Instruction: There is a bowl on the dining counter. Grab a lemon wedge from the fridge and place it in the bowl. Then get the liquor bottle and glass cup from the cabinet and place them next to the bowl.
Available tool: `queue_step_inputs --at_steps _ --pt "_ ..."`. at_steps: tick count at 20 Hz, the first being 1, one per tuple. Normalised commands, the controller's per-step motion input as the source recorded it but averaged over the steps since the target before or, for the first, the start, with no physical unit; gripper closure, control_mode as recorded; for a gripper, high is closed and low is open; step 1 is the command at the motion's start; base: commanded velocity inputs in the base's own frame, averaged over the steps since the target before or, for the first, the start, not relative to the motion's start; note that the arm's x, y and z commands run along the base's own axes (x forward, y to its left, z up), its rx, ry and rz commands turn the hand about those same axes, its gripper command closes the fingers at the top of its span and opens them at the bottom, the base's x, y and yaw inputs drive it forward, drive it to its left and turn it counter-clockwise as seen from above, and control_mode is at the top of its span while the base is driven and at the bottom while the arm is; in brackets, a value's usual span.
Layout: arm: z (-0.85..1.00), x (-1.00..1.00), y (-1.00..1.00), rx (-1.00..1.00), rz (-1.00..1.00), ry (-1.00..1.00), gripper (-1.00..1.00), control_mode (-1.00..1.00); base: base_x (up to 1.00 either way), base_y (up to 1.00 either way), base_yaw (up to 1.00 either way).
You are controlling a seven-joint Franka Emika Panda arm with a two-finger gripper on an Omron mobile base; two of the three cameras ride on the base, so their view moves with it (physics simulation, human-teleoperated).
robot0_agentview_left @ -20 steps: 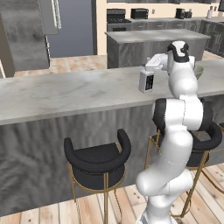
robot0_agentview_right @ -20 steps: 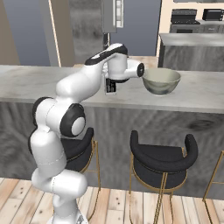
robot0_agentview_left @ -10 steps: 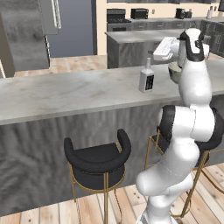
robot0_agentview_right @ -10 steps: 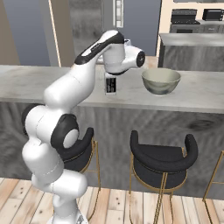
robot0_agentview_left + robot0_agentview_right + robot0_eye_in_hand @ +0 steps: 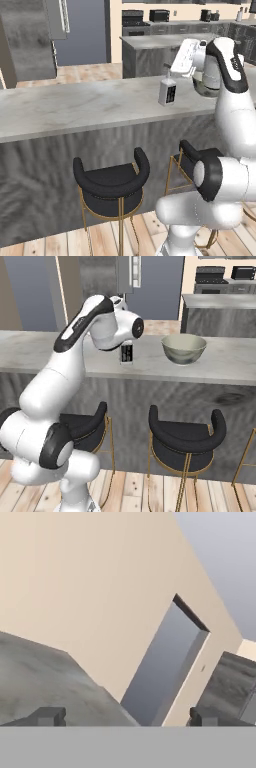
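Observation:
The liquor bottle stands upright and alone on the dining counter, a little left of the bowl. My gripper hangs above and just right of the bottle, apart from it. In the hand view the gripper is open, its two fingertips wide apart with nothing between them. From the right, the bottle is partly behind my arm and the bowl sits right of it on the counter. The fridge stands far back. The lemon wedge, glass cup and cabinet are out of view.
Black stools with gold legs stand under the counter's front. A grey island lies behind the counter, with appliances on the back wall. The hand view faces a beige wall and a doorway.
The gripper has let go of the bottle, opened wide, and risen up and to the right of it. The bottle stays upright on the counter.

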Motion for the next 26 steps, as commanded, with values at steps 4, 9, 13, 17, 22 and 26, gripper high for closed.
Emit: queue_step_inputs --at_steps 4,9,13,17,22,26 --pt "0.0 -1.0 1.0 -0.03 -0.13 -0.02 -1.0 -1.0 0.0 0.0 0.0" --pt "0.08 -1.0 0.93 0.0 -0.21 0.02 -1.0 -1.0 0.0 0.0 0.0" --pt "0.18 -0.88 0.31 0.0 -0.26 0.13 -1.0 -1.0 0.0 0.0 0.0" --pt "0.0 -0.93 0.0 0.0 -0.2 0.11 -1.0 -1.0 0.0 0.0 0.0" --pt "0.01 -0.74 -0.12 0.02 -0.26 0.31 -1.0 -1.0 0.0 0.0 0.0" --pt "-0.03 -0.62 -0.05 0.0 -0.22 0.31 -1.0 -1.0 0.0 0.0 0.0"
